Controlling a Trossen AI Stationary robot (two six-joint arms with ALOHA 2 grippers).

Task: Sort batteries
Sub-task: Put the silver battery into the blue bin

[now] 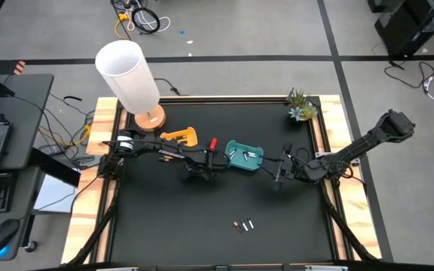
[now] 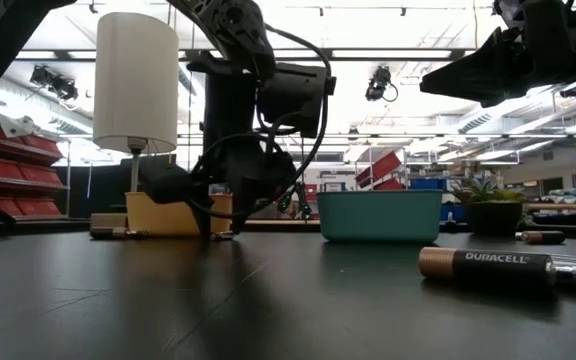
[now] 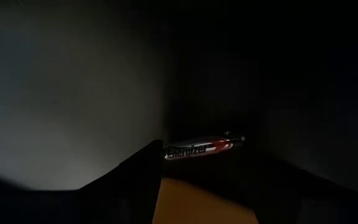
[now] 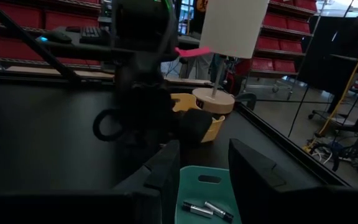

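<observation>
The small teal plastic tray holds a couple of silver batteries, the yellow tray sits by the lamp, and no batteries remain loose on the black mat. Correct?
Not quite. The small teal plastic tray does hold silver batteries, and the yellow tray sits by the white-shaded lamp, but the high view shows a few loose batteries still lying on the black mat, toward its near edge.

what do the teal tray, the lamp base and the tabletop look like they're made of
Teal tray: probably moulded plastic, with an even matte colour, thin walls and a cut-out handle slot seen from the right wrist.
Lamp base: looks like light wood, a pale tan disc; grain can't be made out.
Tabletop: a black, slightly glossy sheet, as the low view shows soft reflections, framed by pale wooden edging.
</observation>
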